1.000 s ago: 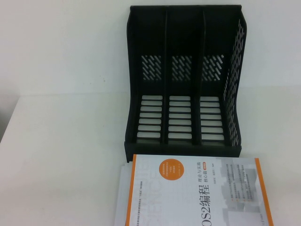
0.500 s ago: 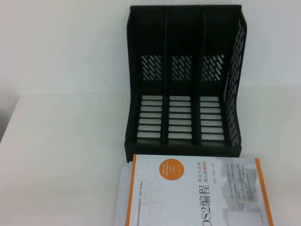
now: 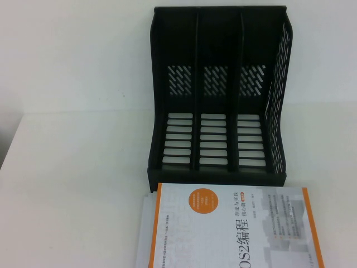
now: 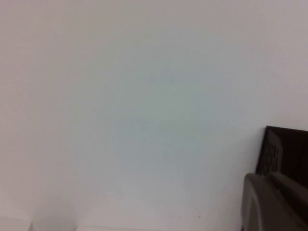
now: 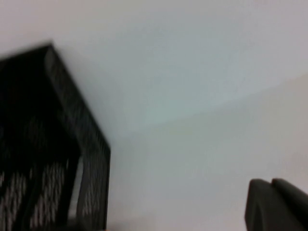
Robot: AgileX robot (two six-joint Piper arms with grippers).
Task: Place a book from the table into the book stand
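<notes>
While neither arm shows in the high view, the white-covered paperback with orange border strips (image 3: 234, 229) lies flat on another flat item on the plain white table (image 3: 72, 184), just in front of the black plastic three-slot book stand (image 3: 217, 95) — the pickup looks not yet begun; next comes reaching for the book. Its title runs toward the stand; long axis unclear, cut off

Left wrist view: left gripper (image 4: 276, 202) away from the stand, jaws closed and empty

Right wrist view: right gripper (image 5: 276, 204) off to the side of the stand — likewise closed and empty
</notes>
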